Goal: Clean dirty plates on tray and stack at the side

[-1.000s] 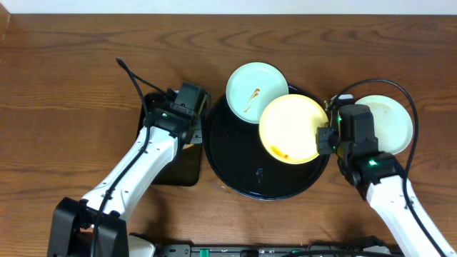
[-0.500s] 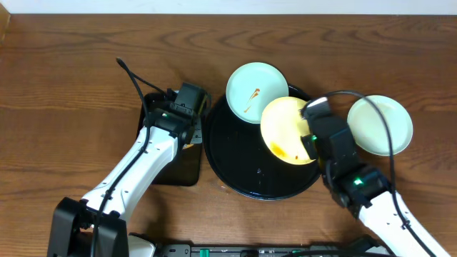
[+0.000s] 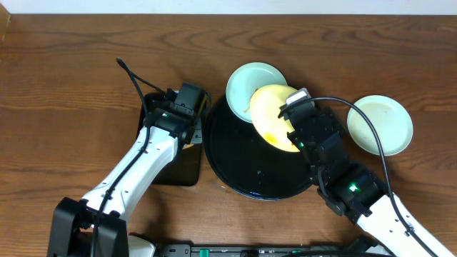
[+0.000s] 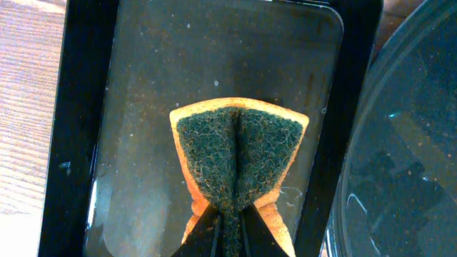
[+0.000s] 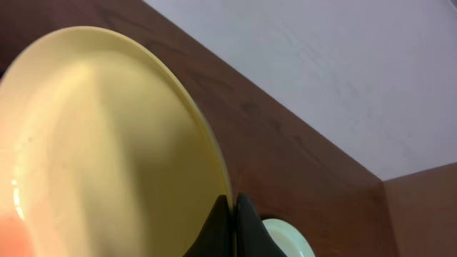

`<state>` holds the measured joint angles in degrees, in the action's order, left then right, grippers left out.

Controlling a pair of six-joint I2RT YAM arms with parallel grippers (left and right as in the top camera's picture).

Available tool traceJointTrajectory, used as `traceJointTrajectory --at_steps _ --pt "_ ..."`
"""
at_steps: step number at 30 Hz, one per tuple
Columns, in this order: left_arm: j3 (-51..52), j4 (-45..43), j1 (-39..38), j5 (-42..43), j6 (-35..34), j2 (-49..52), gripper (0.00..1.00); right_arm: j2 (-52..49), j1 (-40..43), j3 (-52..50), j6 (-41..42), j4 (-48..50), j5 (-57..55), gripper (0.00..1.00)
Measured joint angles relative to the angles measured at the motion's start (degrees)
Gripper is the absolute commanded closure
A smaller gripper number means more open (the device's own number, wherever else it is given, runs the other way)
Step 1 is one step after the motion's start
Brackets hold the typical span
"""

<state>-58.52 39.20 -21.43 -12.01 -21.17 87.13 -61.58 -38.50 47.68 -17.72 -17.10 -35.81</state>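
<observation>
Right gripper (image 5: pixel 232 214) pinches the yellow plate (image 3: pixel 268 114) rim; left gripper (image 4: pixel 227 230) clamps the sponge (image 4: pixel 239 150).

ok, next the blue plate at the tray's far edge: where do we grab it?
Likely the far-left rim, pinched from the far-left. The blue plate sits on the rim of the tray, and the yellow plate in the right gripper covers its near-right side.

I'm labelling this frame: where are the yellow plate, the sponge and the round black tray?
yellow plate (image 3: pixel 267 114), overhead view, its bare left half.
sponge (image 4: pixel 241 153), left wrist view, green scouring face.
round black tray (image 3: pixel 239 153), overhead view, bare glossy floor.
</observation>
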Motion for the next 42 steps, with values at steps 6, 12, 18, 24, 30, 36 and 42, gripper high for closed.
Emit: traceJointTrajectory --at_steps 6,12,18,24,30,36,42 --pt "0.0 0.0 0.0 0.02 0.0 0.0 0.92 -0.42 0.26 0.22 8.52 -3.67 -0.24 0.99" --pt "0.0 0.02 0.0 0.02 0.0 0.0 0.92 -5.27 0.76 0.5 23.47 -16.26 -0.48 0.99" --pt "0.0 -0.52 0.02 4.81 0.0 0.0 0.92 -13.75 0.76 0.5 42.69 -24.81 3.72 0.99" --pt "0.0 -4.74 -1.22 21.22 0.0 0.02 0.92 -20.35 0.76 0.52 58.18 -27.32 9.44 0.99" --pt "0.0 -6.21 -6.6 29.07 -0.02 0.02 0.92 -23.56 0.76 0.55 64.3 -27.71 17.38 0.52" --pt "0.0 -6.14 -9.46 30.51 -1.81 0.0 0.92 -23.65 1.53 0.55 61.46 -25.46 21.09 0.55" --pt "0.0 -6.01 -10.88 29.05 -8.7 0.0 0.92 -23.63 10.75 0.61 49.55 -17.59 28.24 0.66"
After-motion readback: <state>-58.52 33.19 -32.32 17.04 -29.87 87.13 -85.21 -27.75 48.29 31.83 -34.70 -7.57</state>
